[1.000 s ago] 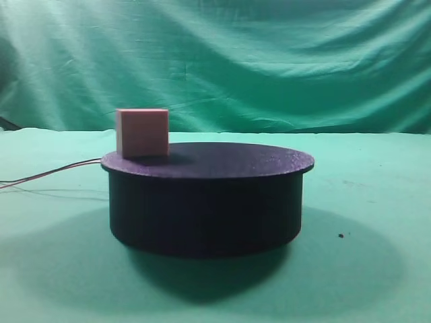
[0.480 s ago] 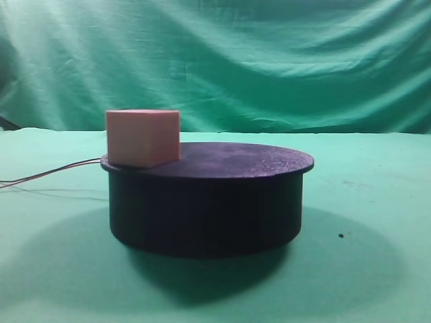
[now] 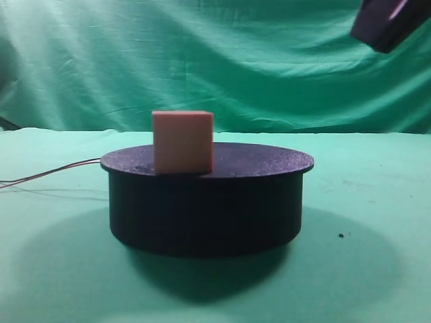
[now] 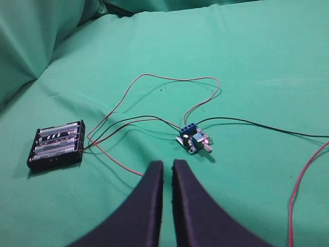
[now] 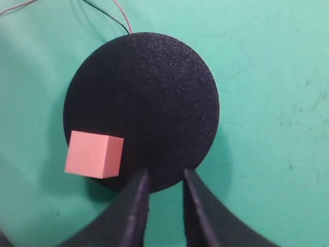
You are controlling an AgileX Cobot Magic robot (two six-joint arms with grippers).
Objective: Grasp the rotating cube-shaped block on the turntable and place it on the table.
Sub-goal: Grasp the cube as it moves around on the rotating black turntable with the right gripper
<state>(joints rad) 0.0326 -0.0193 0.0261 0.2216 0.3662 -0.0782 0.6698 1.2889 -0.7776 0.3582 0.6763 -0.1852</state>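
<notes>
As the cube-shaped block (image 3: 183,142) sits on the turntable (image 3: 207,202), the right gripper (image 5: 165,180) hovers above, jaws apart; left gripper (image 4: 167,170) jaws together.

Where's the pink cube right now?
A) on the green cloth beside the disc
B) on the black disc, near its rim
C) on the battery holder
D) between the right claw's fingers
B: the cube sits on the turntable near its rim, clear of the right claw.

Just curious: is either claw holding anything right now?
No. The pink block sits free on the black turntable; both grippers, left and right, are empty.
</notes>
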